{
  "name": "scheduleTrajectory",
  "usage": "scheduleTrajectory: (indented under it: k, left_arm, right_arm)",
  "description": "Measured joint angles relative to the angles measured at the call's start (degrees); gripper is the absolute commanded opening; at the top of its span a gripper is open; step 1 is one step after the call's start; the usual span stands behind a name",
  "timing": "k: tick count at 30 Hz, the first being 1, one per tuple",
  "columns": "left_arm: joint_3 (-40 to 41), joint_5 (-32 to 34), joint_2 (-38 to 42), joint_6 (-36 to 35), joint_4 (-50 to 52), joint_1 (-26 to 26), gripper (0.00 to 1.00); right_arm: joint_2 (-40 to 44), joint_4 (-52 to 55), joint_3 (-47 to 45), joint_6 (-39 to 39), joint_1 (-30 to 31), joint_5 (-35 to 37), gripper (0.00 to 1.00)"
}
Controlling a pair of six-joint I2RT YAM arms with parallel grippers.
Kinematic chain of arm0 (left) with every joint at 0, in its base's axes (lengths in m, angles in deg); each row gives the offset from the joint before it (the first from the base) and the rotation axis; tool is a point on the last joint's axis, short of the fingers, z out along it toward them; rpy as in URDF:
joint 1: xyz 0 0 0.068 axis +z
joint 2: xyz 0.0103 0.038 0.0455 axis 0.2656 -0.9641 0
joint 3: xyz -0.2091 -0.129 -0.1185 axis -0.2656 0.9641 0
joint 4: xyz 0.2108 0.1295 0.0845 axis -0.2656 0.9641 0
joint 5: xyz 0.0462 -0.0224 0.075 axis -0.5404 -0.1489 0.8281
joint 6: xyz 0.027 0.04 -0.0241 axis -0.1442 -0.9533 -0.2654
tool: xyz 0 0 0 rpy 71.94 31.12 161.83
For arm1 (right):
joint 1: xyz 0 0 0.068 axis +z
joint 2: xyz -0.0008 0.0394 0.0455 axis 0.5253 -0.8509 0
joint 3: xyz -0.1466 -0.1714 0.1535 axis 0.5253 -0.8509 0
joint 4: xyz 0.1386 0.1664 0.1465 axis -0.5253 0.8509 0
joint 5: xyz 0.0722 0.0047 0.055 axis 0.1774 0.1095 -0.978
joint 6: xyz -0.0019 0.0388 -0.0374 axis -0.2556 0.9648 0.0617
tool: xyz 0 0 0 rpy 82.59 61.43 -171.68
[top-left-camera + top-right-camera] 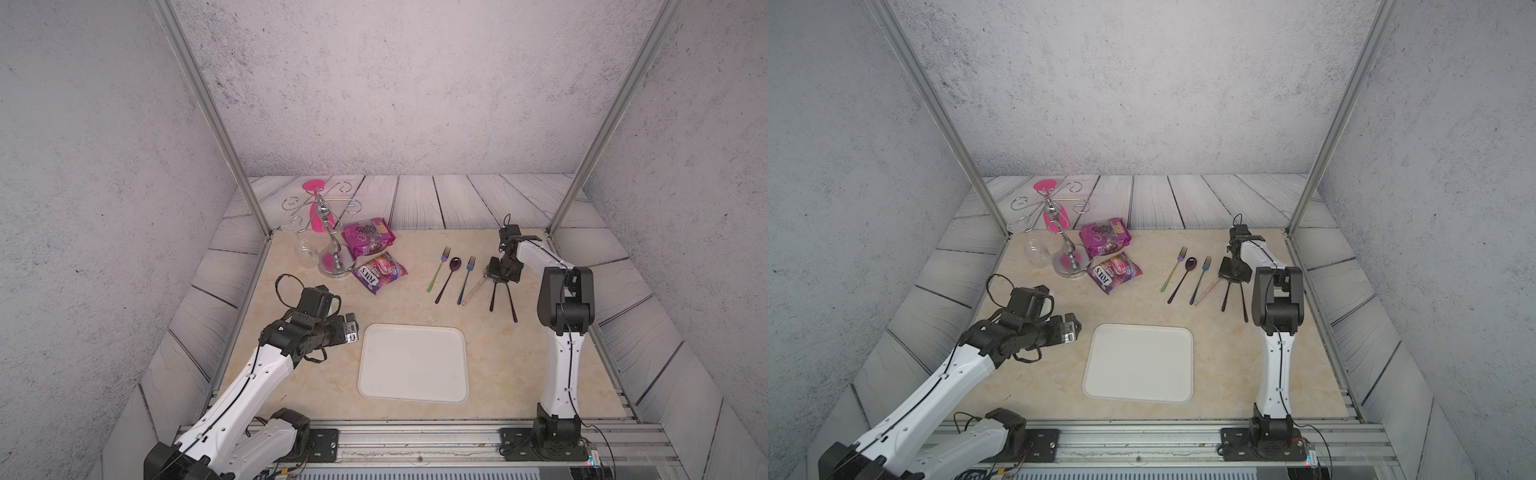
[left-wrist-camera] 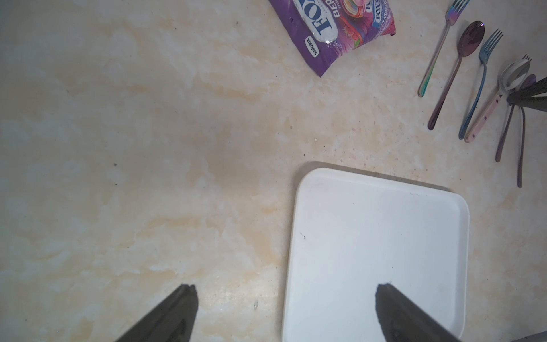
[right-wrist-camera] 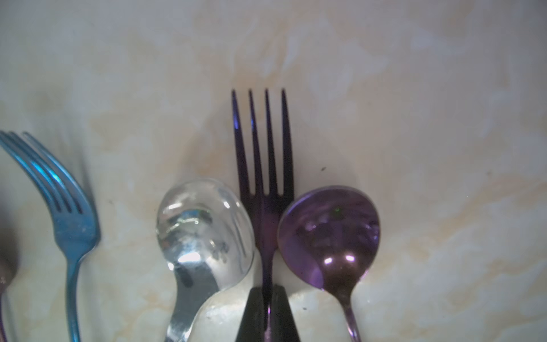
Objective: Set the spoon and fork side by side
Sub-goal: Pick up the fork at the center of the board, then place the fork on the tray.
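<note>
In the right wrist view a dark purple fork (image 3: pixel 263 165) lies on the marble table, tines pointing away. My right gripper (image 3: pixel 268 288) is shut on its thin neck. A purple spoon (image 3: pixel 328 234) lies touching one side of the fork, and a silver spoon (image 3: pixel 204 225) lies on the other side. In a top view the right gripper (image 1: pixel 497 281) points down at the table's right, with the fork's handle (image 1: pixel 492 297) and the purple spoon's handle (image 1: pixel 511 306) running toward the front. My left gripper (image 2: pixel 285 296) hangs open and empty over the left edge of the white tray (image 2: pixel 384 237).
A blue fork (image 1: pixel 466 279), another purple spoon (image 1: pixel 448 279) and a rainbow fork (image 1: pixel 438 270) lie in a row left of the right gripper. Two snack bags (image 1: pixel 379 272) and a metal glass rack (image 1: pixel 332 249) stand at the back left. The tray (image 1: pixel 411 361) sits front centre.
</note>
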Motion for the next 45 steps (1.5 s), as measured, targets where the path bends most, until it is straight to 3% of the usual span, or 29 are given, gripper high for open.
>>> scheduleTrajectory:
  k: [7, 14, 18, 23, 27, 32, 37, 45]
  left_arm:
    - [-1.1, 0.9, 2.2, -0.3, 1.3, 0.0, 0.99]
    - [-3.8, 4.9, 7.3, -1.0, 5.1, 0.0, 0.99]
    - [-5.4, 7.7, 11.7, -1.9, 7.8, 0.0, 1.0]
    - [-7.0, 11.2, 17.0, -3.0, 11.1, 0.0, 0.99]
    - [-7.0, 13.3, 21.0, -3.2, 13.6, 0.0, 0.99]
    - [-6.2, 13.8, 25.6, -3.2, 14.0, 0.0, 1.0]
    - [-5.6, 14.3, 26.4, -3.2, 14.1, 0.0, 0.99]
    - [-5.0, 14.2, 26.3, -3.2, 14.1, 0.0, 0.99]
  right_arm:
    - [11.4, -2.3, -12.6, 1.4, 0.0, -2.9, 0.0]
    - [36.3, -5.2, -28.5, 4.3, 3.2, -6.7, 0.0]
    - [49.2, -6.4, -37.5, 8.1, 12.0, -7.9, 0.0]
    - [56.8, -9.2, -46.5, 17.3, 30.3, -8.4, 0.0]
    - [56.3, -13.9, -51.8, 26.6, 44.5, -8.2, 0.0]
    - [49.4, -20.2, -51.5, 35.4, 56.0, -6.4, 0.0]
    - [39.6, -25.5, -46.2, 40.5, 60.4, -4.9, 0.0]
    - [26.2, -30.2, -36.6, 45.9, 62.4, -4.2, 0.0]
